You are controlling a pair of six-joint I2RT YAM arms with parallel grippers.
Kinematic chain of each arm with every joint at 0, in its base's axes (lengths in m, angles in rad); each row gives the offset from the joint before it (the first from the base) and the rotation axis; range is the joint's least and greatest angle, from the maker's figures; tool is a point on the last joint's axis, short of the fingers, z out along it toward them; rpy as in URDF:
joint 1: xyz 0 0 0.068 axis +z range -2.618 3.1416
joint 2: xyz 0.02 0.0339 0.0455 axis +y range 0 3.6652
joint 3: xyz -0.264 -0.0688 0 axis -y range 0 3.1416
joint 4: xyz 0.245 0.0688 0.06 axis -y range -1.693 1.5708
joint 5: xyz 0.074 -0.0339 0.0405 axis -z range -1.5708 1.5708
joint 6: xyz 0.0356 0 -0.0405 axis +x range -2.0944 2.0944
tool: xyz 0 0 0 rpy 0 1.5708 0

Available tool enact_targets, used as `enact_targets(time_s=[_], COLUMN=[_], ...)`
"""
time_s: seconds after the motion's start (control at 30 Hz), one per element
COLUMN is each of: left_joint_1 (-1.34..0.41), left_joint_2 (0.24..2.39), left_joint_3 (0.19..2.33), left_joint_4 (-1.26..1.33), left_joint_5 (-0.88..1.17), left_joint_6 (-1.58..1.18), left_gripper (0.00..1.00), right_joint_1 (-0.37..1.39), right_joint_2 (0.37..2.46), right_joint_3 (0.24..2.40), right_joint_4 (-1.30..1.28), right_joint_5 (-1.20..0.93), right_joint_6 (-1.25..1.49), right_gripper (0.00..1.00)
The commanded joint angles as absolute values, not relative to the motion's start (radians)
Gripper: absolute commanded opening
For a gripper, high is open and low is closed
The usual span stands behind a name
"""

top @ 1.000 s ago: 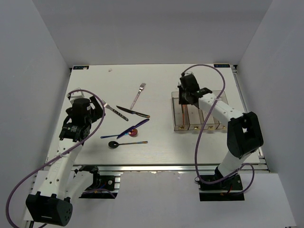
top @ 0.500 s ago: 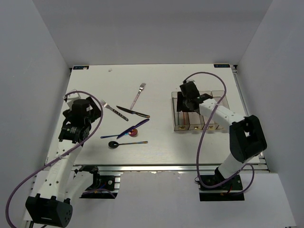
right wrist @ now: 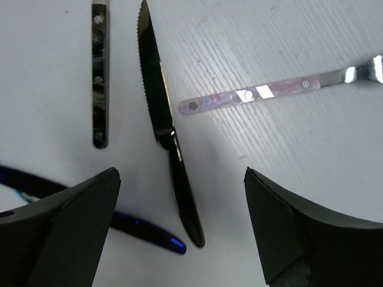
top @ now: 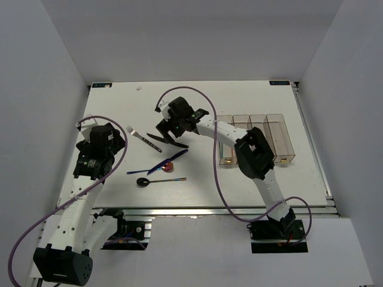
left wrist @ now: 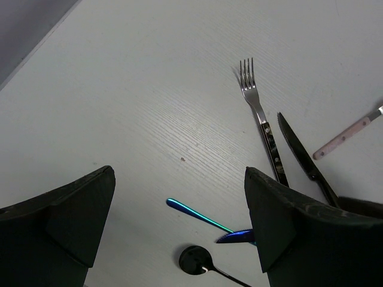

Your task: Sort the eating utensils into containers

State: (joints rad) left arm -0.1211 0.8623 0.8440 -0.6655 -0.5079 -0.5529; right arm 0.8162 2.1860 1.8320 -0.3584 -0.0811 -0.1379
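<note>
- Six utensils are loose on the counter (top: pixel 203 179): two forks, two knives, two spoons.
- Forks: one dark-handled fork (left wrist: pixel 257 107) and one pink-handled fork (right wrist: pixel 263 91). From above, the second is hidden under the right arm.
- Knives: a black knife (right wrist: pixel 158 95) and a blue-purple knife (top: pixel 170 160), lying near each other.
- Spoons: the red-bowled spoon (top: pixel 168 167) is just beside the blue-purple knife, and the black-bowled spoon (top: pixel 142 181) is close below it.
- The four containers (top: pixel 272 134) sit in a row, well apart to the right.
- The right fingers (right wrist: pixel 60 221) are spread wide and empty, hanging over the black knife.
- The left fingers (left wrist: pixel 60 221) are wide too, holding nothing, near the dark-handled fork.
</note>
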Motion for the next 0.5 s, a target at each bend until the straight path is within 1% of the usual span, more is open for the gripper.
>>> enact_targets(time_s=[0.0, 0.03, 0.17, 0.23, 0.3, 0.37, 0.47], left_joint_1=[-0.117, -0.117, -0.117, -0.117, -0.117, -0.117, -0.117], left_joint_2=[0.864, 0.864, 0.859, 0.858, 0.854, 0.851, 0.848], left_joint_3=[0.833, 0.833, 0.83, 0.828, 0.828, 0.828, 0.827], left_joint_4=[-0.649, -0.646, -0.637, -0.634, -0.63, -0.629, -0.626], left_joint_5=[-0.471, -0.466, -0.436, -0.43, -0.42, -0.416, -0.408], left_joint_6=[-0.537, -0.535, -0.522, -0.52, -0.518, -0.515, -0.512], left_gripper=[0.98, 0.98, 0.98, 0.98, 0.98, 0.98, 0.98], right_joint_1=[0.795, 0.799, 0.836, 0.839, 0.839, 0.838, 0.836], right_joint_2=[2.259, 2.284, 2.318, 2.345, 2.371, 2.416, 2.46], right_joint_3=[1.974, 2.005, 2.016, 2.037, 2.103, 2.179, 2.233], right_joint_4=[-0.482, -0.486, -0.479, -0.517, -0.584, -0.633, -0.678], right_joint_5=[-0.112, -0.11, -0.02, -0.046, -0.084, -0.116, -0.106], right_joint_6=[-0.258, -0.261, -0.316, -0.357, -0.371, -0.39, -0.396], right_gripper=[0.89, 0.89, 0.89, 0.89, 0.86, 0.8, 0.74])
